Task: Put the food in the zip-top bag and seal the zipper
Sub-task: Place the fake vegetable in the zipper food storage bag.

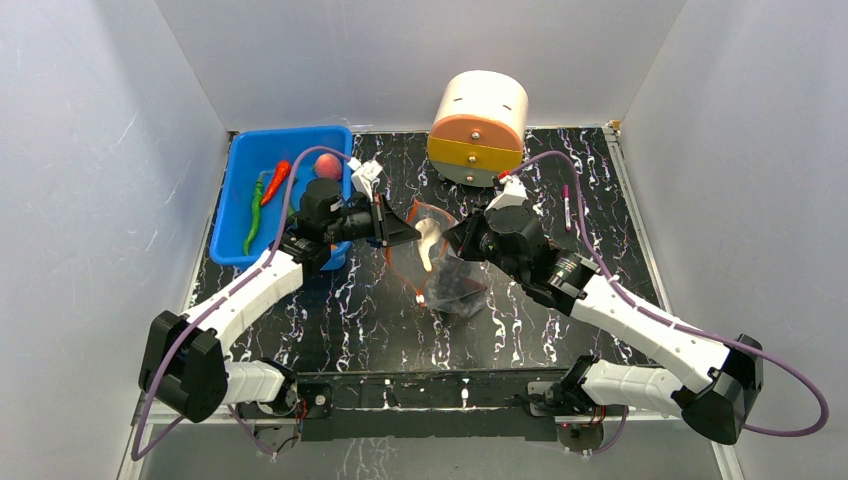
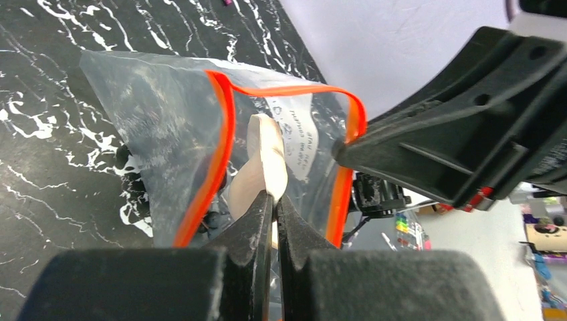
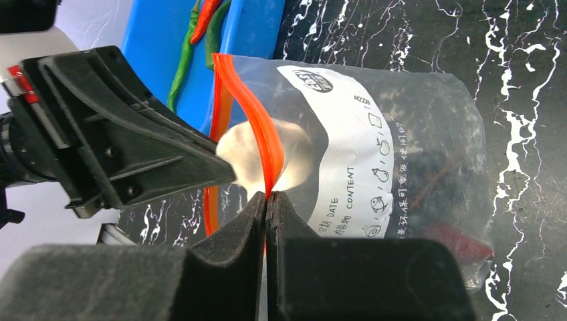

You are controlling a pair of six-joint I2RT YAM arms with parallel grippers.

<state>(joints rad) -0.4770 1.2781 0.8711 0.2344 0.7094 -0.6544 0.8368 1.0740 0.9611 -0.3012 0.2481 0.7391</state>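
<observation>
One pale food piece sits clamped in the left fingers at the mouth of the zip-top bag, mid-frame from above, while the right fingers pinch the zipper tight, and if that thin strip slips out, the mouth could flop shut.

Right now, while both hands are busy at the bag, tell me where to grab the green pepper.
Probably take the green pepper at its middle from straight above, pinching across its width: it lies flat along the left wall of the blue bin, and the red chili crowds its far end.
</observation>
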